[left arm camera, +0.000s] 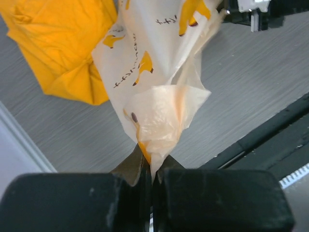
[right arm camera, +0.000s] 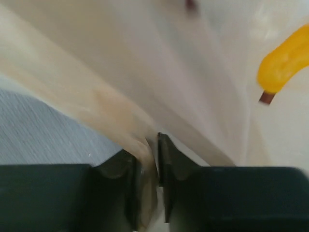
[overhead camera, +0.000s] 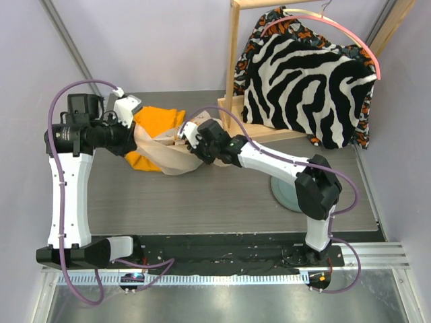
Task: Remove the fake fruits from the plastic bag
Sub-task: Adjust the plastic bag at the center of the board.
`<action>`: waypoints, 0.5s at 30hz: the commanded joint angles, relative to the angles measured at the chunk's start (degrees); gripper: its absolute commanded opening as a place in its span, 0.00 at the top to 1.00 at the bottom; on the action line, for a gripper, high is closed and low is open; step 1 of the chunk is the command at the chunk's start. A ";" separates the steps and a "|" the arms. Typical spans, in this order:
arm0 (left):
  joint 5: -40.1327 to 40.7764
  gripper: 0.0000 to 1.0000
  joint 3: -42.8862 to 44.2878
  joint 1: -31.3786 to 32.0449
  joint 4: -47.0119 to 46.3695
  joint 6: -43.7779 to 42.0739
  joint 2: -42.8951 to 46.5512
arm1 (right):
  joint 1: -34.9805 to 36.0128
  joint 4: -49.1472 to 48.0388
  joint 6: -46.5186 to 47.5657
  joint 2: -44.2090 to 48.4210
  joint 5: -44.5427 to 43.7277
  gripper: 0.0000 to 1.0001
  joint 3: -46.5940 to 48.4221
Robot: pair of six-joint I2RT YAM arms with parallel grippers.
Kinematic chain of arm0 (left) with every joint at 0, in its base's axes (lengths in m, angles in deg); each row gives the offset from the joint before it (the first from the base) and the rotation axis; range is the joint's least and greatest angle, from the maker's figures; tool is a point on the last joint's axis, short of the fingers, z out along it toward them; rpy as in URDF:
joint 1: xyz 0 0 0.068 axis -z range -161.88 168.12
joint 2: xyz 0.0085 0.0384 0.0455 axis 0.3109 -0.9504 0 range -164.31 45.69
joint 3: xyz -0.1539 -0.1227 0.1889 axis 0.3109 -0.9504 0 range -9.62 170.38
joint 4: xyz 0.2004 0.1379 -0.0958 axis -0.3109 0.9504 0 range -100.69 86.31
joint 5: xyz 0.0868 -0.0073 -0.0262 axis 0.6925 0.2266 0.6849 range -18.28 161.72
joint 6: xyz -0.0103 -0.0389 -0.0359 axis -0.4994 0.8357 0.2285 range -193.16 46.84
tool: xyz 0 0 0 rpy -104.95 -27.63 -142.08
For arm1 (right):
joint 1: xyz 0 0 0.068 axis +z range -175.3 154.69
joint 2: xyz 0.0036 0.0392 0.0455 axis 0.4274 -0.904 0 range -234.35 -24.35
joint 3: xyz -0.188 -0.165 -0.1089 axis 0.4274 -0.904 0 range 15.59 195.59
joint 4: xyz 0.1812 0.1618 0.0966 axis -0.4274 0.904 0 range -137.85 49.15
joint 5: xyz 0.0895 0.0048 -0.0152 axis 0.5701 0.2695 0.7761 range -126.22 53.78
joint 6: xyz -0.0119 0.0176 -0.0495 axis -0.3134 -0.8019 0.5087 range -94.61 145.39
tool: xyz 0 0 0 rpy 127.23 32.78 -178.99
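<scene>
Two robot arms grip a crinkled plastic bag (left arm camera: 159, 111) from opposite ends above a grey table (left arm camera: 251, 96). The left gripper (left arm camera: 150, 186) is pinched tight on a twisted corner of the film, which rises straight out from between its fingers (left arm camera: 67, 203). The right gripper (right arm camera: 150, 159) stands narrow, a fold of the same film drawn down into the slim gap between its own tips. Beyond the left fingertips, and to their left, lies a bunched orange cloth (left arm camera: 58, 48), partly covered by the bag. From the right wrist the bag fills nearly everything ahead of the fingers, blurred and pale, with one orange printed mark (right arm camera: 282, 58) up and to their right and a strip of table to their left. The fake fruits cannot be made out in any view; the film is too crumpled and cloudy to show what it holds. From overhead the right fingertips are buried in the bag's folds, and a zebra-patterned garment (overhead camera: 303, 87) hangs well behind them.
</scene>
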State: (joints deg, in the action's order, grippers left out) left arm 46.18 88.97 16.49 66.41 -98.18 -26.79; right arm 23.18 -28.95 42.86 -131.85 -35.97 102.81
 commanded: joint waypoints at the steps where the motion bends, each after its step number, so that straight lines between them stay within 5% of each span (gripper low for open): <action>1: 7.68 1.00 1.78 -0.66 -0.62 -5.48 2.00 | 0.81 -0.61 -0.33 8.52 1.77 0.89 -4.59; 2: 7.78 1.00 2.74 -0.66 -2.46 -6.53 1.74 | 1.17 -1.05 -1.21 10.10 2.03 0.99 -6.87; 9: 3.67 1.00 5.82 -0.66 -27.95 0.39 -0.37 | 5.21 7.11 0.63 19.61 15.92 0.99 -10.14; 12: -5.38 0.99 9.86 -0.48 -18.96 2.78 -3.09 | 5.30 8.26 3.51 20.40 17.24 0.99 -12.42; 15: -8.82 1.00 7.96 0.05 -0.77 -4.21 -4.07 | 5.21 8.70 6.33 20.58 17.15 0.98 -14.35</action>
State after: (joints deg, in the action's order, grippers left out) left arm 44.96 96.97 16.36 51.15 -97.87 -30.18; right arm 28.91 -24.19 44.68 -110.74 -21.46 92.04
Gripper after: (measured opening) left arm 0.016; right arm 0.029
